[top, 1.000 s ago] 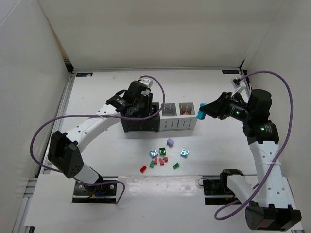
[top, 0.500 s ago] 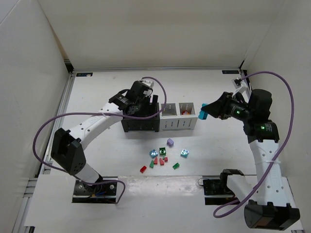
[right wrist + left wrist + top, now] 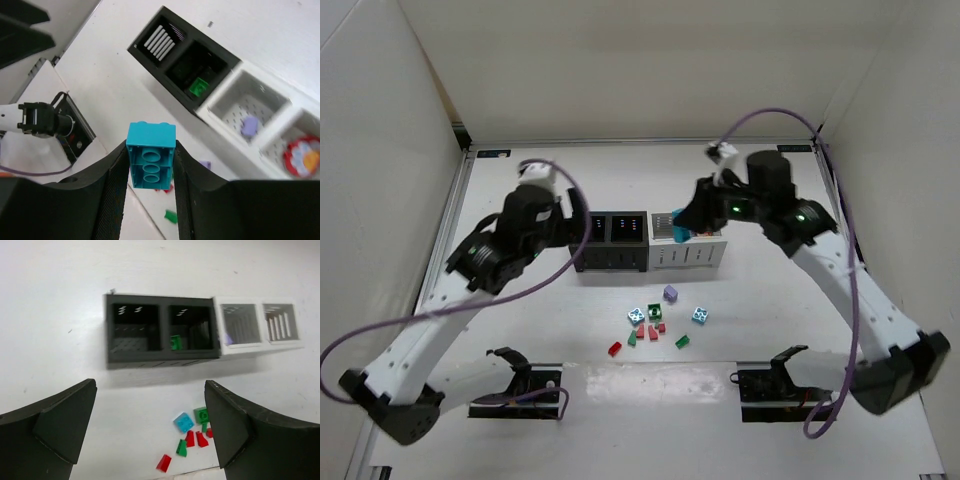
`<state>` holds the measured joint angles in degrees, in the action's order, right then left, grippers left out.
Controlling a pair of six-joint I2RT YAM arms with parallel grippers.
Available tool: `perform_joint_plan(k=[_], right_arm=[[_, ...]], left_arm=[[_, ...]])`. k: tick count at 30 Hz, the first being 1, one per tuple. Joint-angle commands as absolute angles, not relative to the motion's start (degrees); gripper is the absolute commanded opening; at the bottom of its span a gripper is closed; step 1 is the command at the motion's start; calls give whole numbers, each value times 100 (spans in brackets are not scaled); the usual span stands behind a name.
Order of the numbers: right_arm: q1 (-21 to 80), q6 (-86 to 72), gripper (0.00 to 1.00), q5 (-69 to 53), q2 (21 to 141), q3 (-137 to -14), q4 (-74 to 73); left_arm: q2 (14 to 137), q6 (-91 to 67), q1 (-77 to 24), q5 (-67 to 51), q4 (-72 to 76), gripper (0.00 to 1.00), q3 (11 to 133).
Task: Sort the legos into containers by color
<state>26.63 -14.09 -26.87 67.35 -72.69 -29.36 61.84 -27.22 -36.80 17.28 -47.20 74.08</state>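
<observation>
**Right pincer (image 3: 150, 172) pinches a light blue lego above the bins**

Its two fingers press on either side of the light blue lego (image 3: 151, 139), which is held off the bench (image 3: 770, 300); in the top view it sits over the white pair (image 3: 688, 255) of bins. The left pincer (image 3: 150, 425) is spread wide with nothing between its fingers, beside the black pair (image 3: 160, 359). One green lego (image 3: 175, 342) lies in the black bin next to the white pair, and one lilac lego (image 3: 248, 125) in the adjoining white bin. The loose legos (image 3: 655, 325), red, green, lilac and light blue, lie scattered on the bench in front of the bins.
</observation>
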Motion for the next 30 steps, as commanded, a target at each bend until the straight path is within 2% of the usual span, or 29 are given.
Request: perform_joint_plan(k=[1, 8, 15, 25, 27, 30], right_arm=[[3399, -984, 0, -2179, 7580, -8013, -2541], [4314, -625, 0, -2119, 9744, -9851, -2276], [4789, -396, 0, -1715, 11142, -11266, -2363], [4940, -694, 1, -1283, 11847, -11347, -2206], [4931, -703, 5, -1300, 11865, -11303, -2250], [4974, -659, 22, -1257, 11787, -11128, -2268]], left_arm=[[5268, -3662, -3577, 2697, -5816, 100, 6814], [3914, -4665, -3533, 2944, -7476, 100, 6381], [3077, -4922, -3524, 3006, -7848, 100, 6065], [3532, -4597, -3524, 3112, -8077, 100, 6433], [3629, -4632, -3524, 3085, -8060, 100, 6451], [3744, -4702, -3516, 3094, -7972, 100, 6373]])
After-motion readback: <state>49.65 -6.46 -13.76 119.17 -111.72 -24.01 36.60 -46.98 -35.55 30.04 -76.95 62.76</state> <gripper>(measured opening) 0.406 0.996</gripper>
